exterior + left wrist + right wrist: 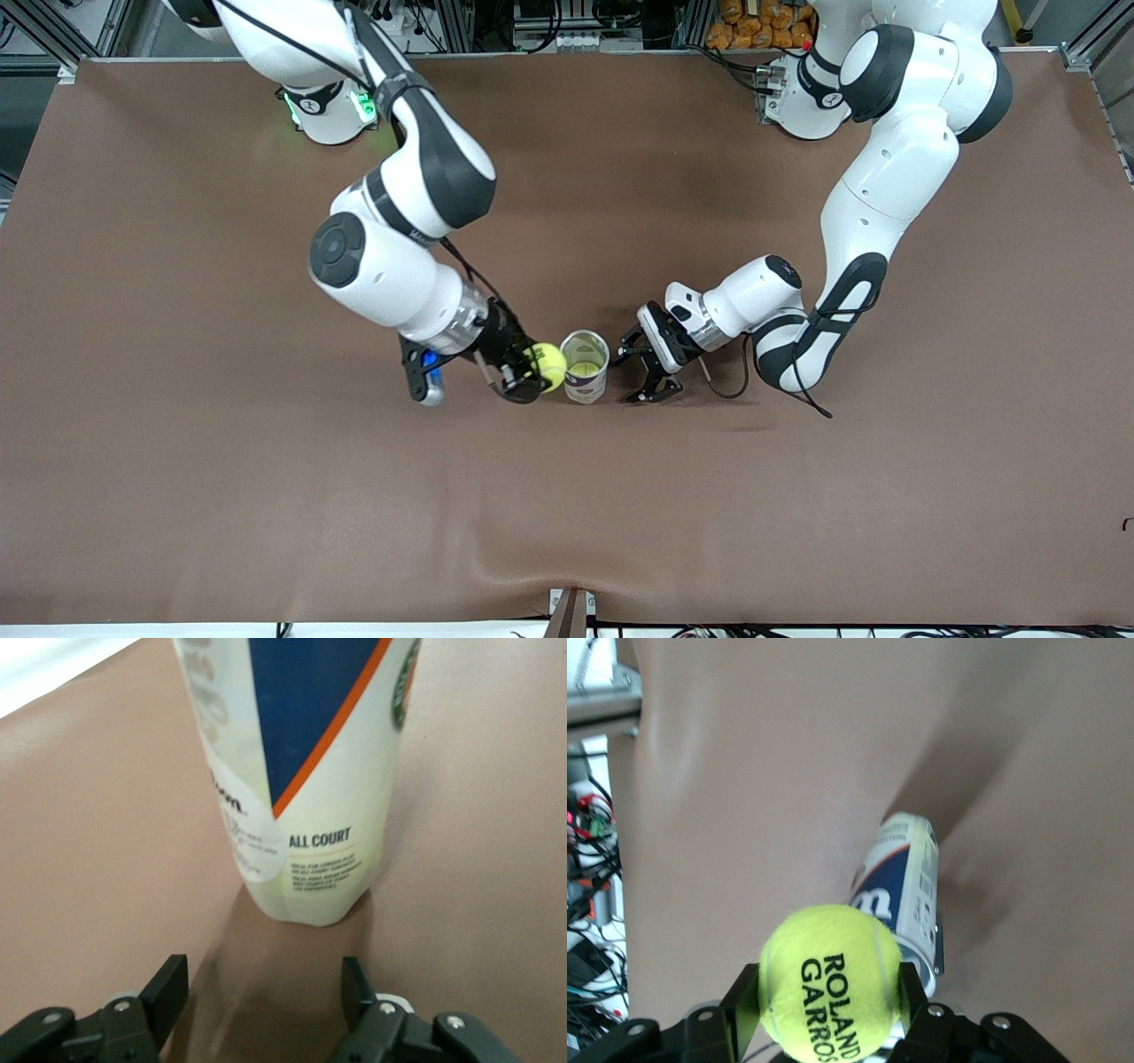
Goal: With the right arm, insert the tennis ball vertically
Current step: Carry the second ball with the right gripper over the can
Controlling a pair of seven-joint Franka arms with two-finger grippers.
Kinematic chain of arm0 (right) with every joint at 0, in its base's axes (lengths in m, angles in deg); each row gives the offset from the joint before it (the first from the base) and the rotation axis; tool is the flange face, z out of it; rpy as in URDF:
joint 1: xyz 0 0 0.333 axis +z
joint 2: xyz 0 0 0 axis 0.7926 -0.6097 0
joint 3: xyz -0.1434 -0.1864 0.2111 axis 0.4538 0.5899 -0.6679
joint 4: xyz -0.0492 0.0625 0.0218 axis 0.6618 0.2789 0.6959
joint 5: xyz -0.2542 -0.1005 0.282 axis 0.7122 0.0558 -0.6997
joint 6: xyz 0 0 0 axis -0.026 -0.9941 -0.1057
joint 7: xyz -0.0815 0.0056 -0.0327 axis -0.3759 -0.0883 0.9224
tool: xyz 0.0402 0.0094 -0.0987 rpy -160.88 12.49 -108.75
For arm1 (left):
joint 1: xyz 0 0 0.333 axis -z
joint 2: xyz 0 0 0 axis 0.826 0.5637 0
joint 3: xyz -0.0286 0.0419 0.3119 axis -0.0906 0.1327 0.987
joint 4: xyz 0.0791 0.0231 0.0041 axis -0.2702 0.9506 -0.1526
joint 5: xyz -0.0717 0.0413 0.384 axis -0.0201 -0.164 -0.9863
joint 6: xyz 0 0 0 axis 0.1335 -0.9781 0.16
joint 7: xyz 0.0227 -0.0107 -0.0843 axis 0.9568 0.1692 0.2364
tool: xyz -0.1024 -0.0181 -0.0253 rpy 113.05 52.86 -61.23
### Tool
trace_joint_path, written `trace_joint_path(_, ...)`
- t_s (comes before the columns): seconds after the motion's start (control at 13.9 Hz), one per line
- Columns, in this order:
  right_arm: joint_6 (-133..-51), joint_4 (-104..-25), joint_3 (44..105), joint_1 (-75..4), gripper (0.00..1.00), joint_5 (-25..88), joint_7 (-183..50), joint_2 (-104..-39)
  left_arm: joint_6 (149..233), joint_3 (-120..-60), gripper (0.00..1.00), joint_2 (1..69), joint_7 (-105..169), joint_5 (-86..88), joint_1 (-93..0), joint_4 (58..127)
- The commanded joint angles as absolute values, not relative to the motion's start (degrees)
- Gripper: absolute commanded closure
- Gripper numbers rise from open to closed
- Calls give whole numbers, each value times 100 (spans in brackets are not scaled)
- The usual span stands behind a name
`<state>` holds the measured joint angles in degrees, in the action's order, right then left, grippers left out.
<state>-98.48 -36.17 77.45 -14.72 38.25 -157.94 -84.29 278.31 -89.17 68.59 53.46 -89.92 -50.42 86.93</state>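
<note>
The right pincer [530, 372] grips the tennis ball [548, 366] just beside the upright can [585, 365] on the worktop [177, 443]; the left pincer [653, 372] waits spread wide, apart from the can. To seat it well, the ball should be centred above the open mouth, then lowered straight; nudging the rim could tip the can.

The right hand [824, 1010] grips a tennis ball [830, 983], just to one side of the can [902, 899].

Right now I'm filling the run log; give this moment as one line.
right gripper: holds ball beside can | left gripper: open, beside can | can: upright, ball inside
</note>
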Motion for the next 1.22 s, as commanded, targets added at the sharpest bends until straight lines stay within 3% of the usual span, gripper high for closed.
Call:
trace_joint_path(0.0,-9794,-3460,7767,-1289,100,3835,-16023,-8509,27755,-9085,22,6875,5396,-9027,-5006,8640)
trace_joint_path(0.36,-9794,-3504,7767,-1104,95,4054,-16138,-8562,27755,-9235,20,6840,5396,-9010,-5042,8640)
trace_joint_path(0.5,-9846,-3513,7767,-1060,75,4072,-16217,-8624,27755,-9243,19,6840,5396,-8975,-5024,8613)
trace_joint_path(0.72,-10118,-3522,7758,-1051,71,4090,-16304,-8746,27746,-9243,19,6848,5396,-8755,-4919,8613)
trace_joint_path(0.79,-10232,-3522,7767,-1025,62,4099,-16340,-8782,27746,-9243,19,6857,5396,-8746,-4919,8552)
trace_joint_path(0.86,-10251,-3522,7767,-1016,31,4099,-16340,-8791,27746,-9243,19,6875,5396,-8746,-4919,8517)
trace_joint_path(1.01,-10242,-3513,7767,-1016,0,4125,-16323,-8791,27746,-9243,19,6884,5396,-8694,-4901,8464)
trace_joint_path(1.15,-10234,-3478,7767,-955,0,4518,-16331,-8782,27746,-9243,18,6884,5396,-8562,-4831,8455)
